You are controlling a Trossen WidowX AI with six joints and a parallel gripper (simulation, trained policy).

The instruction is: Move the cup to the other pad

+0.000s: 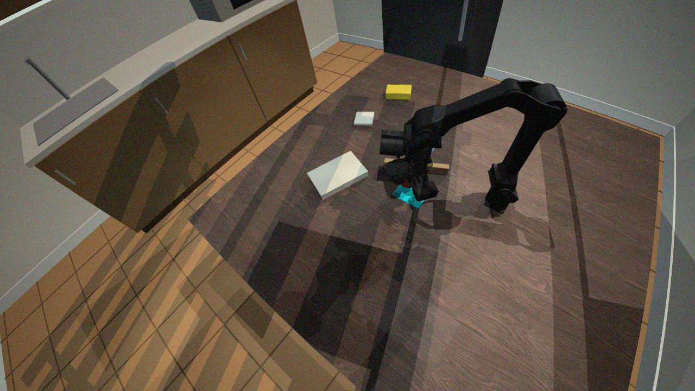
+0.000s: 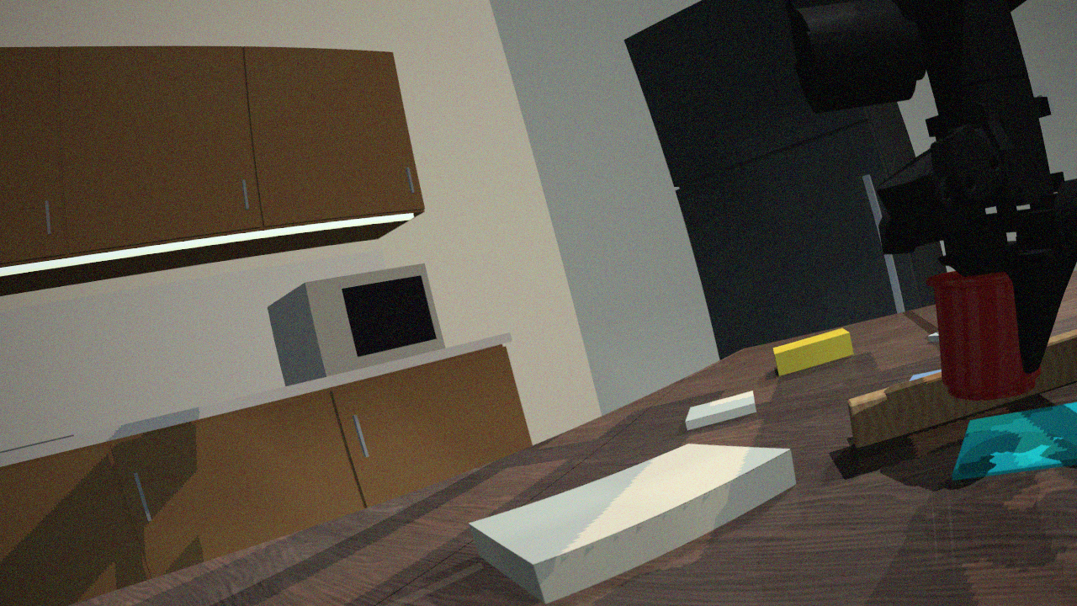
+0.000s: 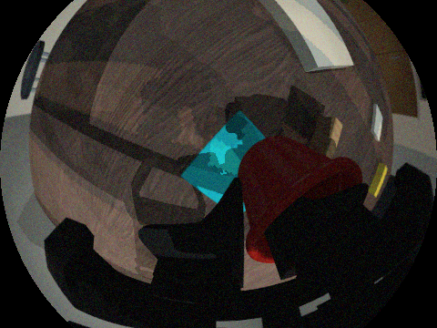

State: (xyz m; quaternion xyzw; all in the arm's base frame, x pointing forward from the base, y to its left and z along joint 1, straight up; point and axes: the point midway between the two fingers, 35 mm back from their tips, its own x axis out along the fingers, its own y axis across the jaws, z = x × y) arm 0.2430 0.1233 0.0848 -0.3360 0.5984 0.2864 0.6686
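Observation:
My gripper (image 2: 1026, 332) (image 3: 243, 181) is shut on the red cup (image 1: 406, 183) (image 2: 978, 338) (image 3: 284, 169). The cup is roughly upright and held up off the floor, by the near side of the wooden bar and close above the cyan pad's edge. The cyan pad (image 1: 405, 195) (image 2: 1005, 448) (image 3: 218, 152) lies flat, partly shadowed, with nothing seen standing on it. Only a sliver of the blue pad (image 2: 925, 374) shows behind the bar. The marbles and the cup's inside are hidden, and the arm covers most of the cup in the top view.
A low wooden bar (image 1: 438, 168) (image 2: 896, 412) lies just behind the cyan pad. A large white block (image 1: 335, 172) (image 2: 639, 512) (image 3: 325, 41) lies to the left. A small white block (image 1: 363, 118) (image 2: 720, 411) and a yellow block (image 1: 398, 92) (image 2: 813, 353) lie farther back.

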